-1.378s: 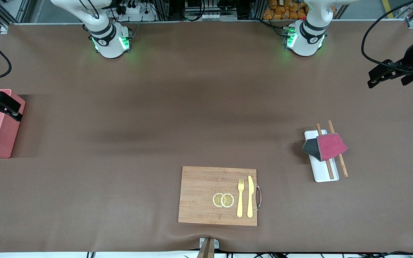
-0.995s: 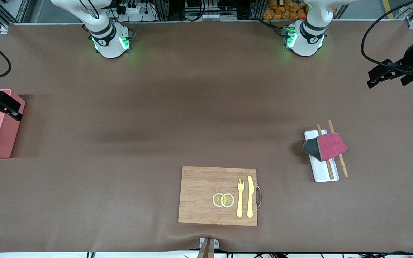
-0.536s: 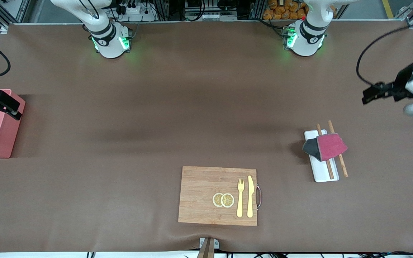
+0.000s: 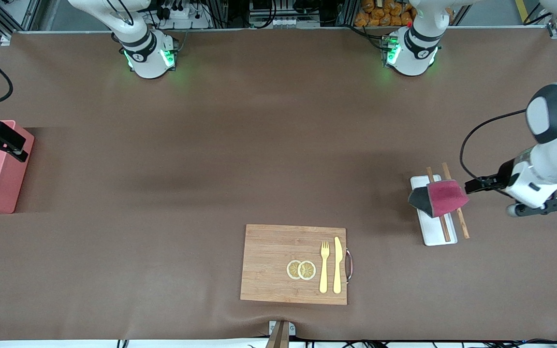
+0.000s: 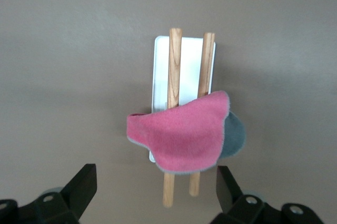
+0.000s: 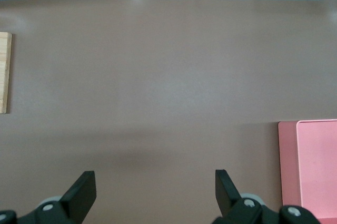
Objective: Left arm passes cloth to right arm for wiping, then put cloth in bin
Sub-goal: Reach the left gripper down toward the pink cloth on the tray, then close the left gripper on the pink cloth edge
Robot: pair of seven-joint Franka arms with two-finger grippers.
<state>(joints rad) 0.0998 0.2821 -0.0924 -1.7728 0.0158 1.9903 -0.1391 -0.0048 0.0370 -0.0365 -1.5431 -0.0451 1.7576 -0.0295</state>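
Front view: the magenta-red cloth with a dark grey side (image 4: 437, 198) drapes two wooden chopsticks (image 4: 454, 200) on a flat white tray (image 4: 433, 234), frame right. The left arm's black gripper (image 4: 473, 186) hovers beside it.

Left wrist view: its fingers (image 5: 80, 188) are spread, empty.

Right wrist view: the right arm's black gripper (image 6: 155, 190) waits, spread, by the pink rectangular plastic bin (image 6: 310, 166).

A wooden board (image 4: 293, 264) nearest the front camera carries two lemon slices (image 4: 300, 269), a fork (image 4: 324, 267) and a knife (image 4: 337, 265) side by side, while toward the left arm's end a white tray (image 4: 432, 231) bears two chopsticks (image 4: 461, 221).
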